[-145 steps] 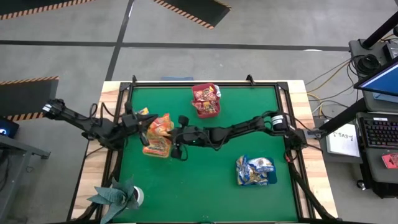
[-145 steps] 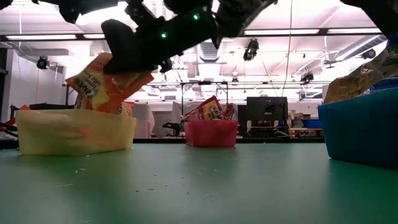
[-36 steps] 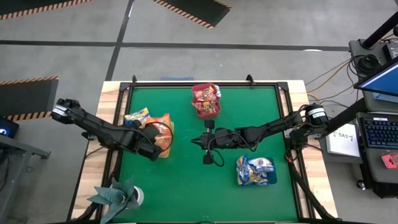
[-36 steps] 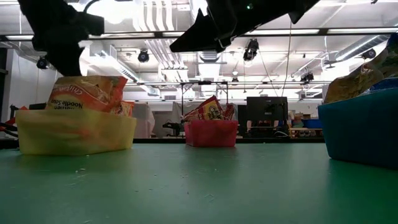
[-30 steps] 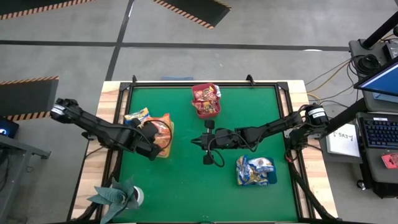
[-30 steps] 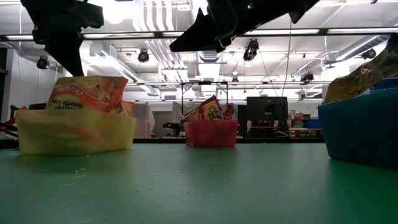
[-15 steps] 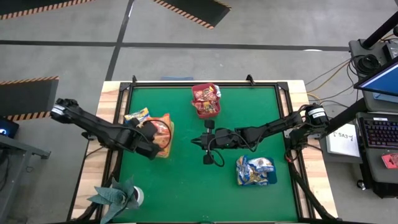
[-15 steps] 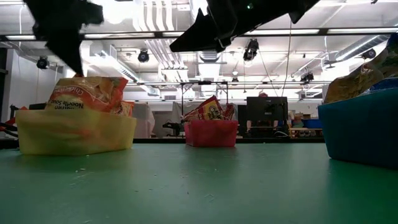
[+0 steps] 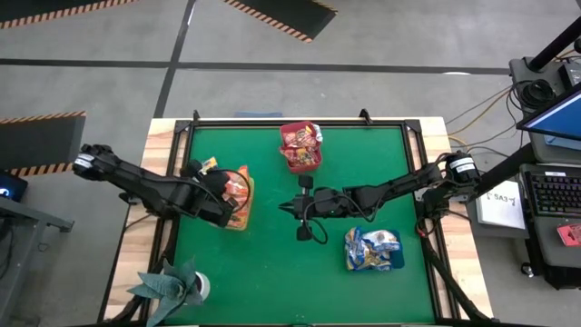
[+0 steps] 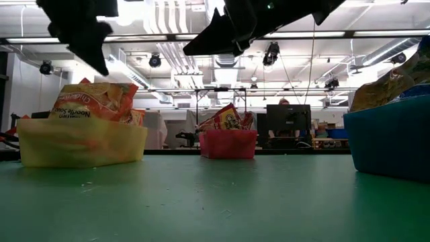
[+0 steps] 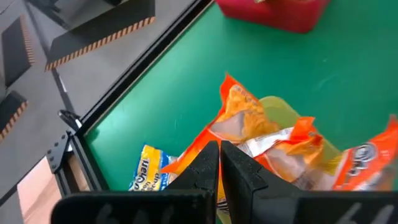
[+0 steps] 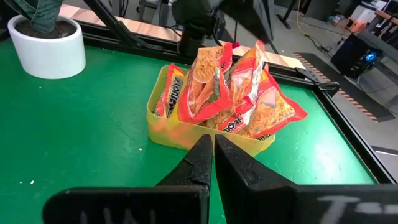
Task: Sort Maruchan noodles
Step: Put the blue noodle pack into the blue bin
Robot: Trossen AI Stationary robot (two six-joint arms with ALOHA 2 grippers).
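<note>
Orange Maruchan noodles packets point(image 9: 240, 189) stand crowded in a yellow-green tray point(image 12: 163, 124) at the table's left. A blue-and-yellow packet point(image 11: 148, 169) lies flat on the mat beside that tray, toward the left edge. Dark red packets fill the red tray point(image 9: 300, 161) at the far middle, and blue-and-yellow ones the blue tray point(image 9: 396, 260) at the near right. My left gripper point(image 9: 234, 211) hovers shut just above the orange packets point(image 10: 94, 101), clear of them. My right gripper point(image 9: 283, 207) hangs shut over the table's middle, high above the mat and pointing at the yellow-green tray.
A potted plant in a white pot point(image 9: 182, 289) stands at the near left corner. A black frame point(image 9: 295, 123) runs around the green mat. Open mat lies between the three trays and along the near edge point(image 10: 215, 202).
My left gripper, shut throughout, has come down closer to the top of the orange packets and has tipped, its fingers now slanting toward the table's right. One orange packet has come down into the yellow-green tray; the other packets and the trays have stayed where they were.
</note>
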